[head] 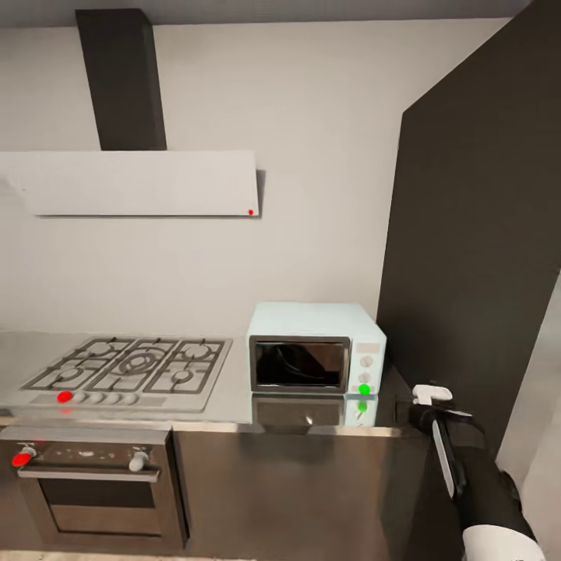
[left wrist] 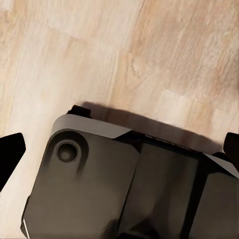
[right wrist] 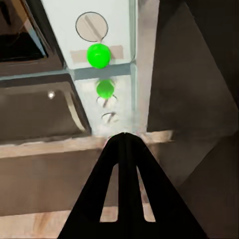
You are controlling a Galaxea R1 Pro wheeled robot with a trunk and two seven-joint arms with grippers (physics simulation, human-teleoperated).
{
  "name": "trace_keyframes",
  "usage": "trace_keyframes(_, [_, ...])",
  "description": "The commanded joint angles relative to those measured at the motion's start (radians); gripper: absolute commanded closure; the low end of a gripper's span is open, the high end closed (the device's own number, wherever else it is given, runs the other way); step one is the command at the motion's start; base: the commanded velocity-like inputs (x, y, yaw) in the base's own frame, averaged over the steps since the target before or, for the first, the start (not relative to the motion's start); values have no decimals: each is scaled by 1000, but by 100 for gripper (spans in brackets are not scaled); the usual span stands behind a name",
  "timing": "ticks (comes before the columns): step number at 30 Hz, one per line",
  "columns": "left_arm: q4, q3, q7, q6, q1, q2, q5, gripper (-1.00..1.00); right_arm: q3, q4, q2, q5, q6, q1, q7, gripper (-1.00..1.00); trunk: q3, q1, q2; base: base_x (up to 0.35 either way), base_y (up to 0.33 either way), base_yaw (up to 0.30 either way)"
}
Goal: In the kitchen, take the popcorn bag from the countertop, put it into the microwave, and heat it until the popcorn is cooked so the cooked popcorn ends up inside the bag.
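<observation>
straight ahead, the pale mint microwave (head: 315,348) sits on the glossy grey bench (head: 234,401), at its right end against the grey wall, its dark glass door shut and a green light (head: 364,388) glowing low on the knob panel. the light mirrors in the bench surface just in front. to the left lies the grated steel gas hob (head: 128,366) with a red dot near its front edge, and below it the black-and-steel oven (head: 92,492) with one red knob. above hangs the white flat hood (head: 132,182). a tall dark cabinet panel (head: 475,257) stands to the right of the microwave.

the right gripper (right wrist: 124,137) has its jaws clenched, tips together, just short of the bench edge below the green light. the left gripper (left wrist: 119,144) has its jaws spread wide over the robot's dark base (left wrist: 124,184) and the pale wood floor (left wrist: 99,55), grasping nothing.
</observation>
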Motion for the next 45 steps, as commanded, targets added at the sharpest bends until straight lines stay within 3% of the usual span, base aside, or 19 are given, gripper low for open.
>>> trace_keyframes(1, [0,-8,4,-2,0,0,7,-100,-4,109,-7,8,1,-1,3,100,-1,0,-1,-346,0,0])
trace_keyframes(3, [0,-8,4,-2,0,1,8,-100,-7,318,-22,13,-31,-1,-4,100,-1,0,-1,-310,0,0])
trace_keyframes(6, [0,-7,3,-2,0,3,9,-100,-6,550,-81,11,-151,-1,-3,100,-1,0,-1,-161,0,0])
trace_keyframes(10, [2,-7,3,-2,0,3,10,-100,-5,962,-155,11,-433,-1,-9,100,-1,0,-1,-26,0,0])
trace_keyframes(13, [3,-7,3,-2,0,4,8,-100,0,1177,-166,12,-639,0,-35,100,-1,0,-1,-3,0,0])
trace_keyframes(15, [3,-7,3,-2,0,5,8,-100,1,1217,-165,31,-703,30,-62,100,-1,0,-1,0,0,0])
trace_keyframes(19, [4,-7,3,-2,0,7,15,-100,2,1235,-154,95,-794,204,-85,100,-1,0,-1,0,0,0])
trace_keyframes(23, [5,-8,3,-1,0,8,11,-100,2,1238,-149,108,-803,324,-91,100,-1,0,-1,0,0,0])
trace_keyframes(33, [5,-12,2,12,0,35,7,-100,3,1239,-144,111,-801,341,-92,100,-1,0,-1,0,0,0])
trace_keyframes(40, [4,-15,-29,1,0,46,-12,-100,2,1238,-142,161,-804,342,-91,100,-1,0,-1,0,0,0])
trace_keyframes(41, [-6,-13,-30,-25,0,66,-23,-100,-6,1236,-75,156,-801,341,-110,100,-1,0,-1,0,0,0])
trace_keyframes(45, [-6,-13,-30,-25,0,66,-23,-100,-6,1236,-75,156,-801,340,-110,100,-1,0,-1,0,0,0])
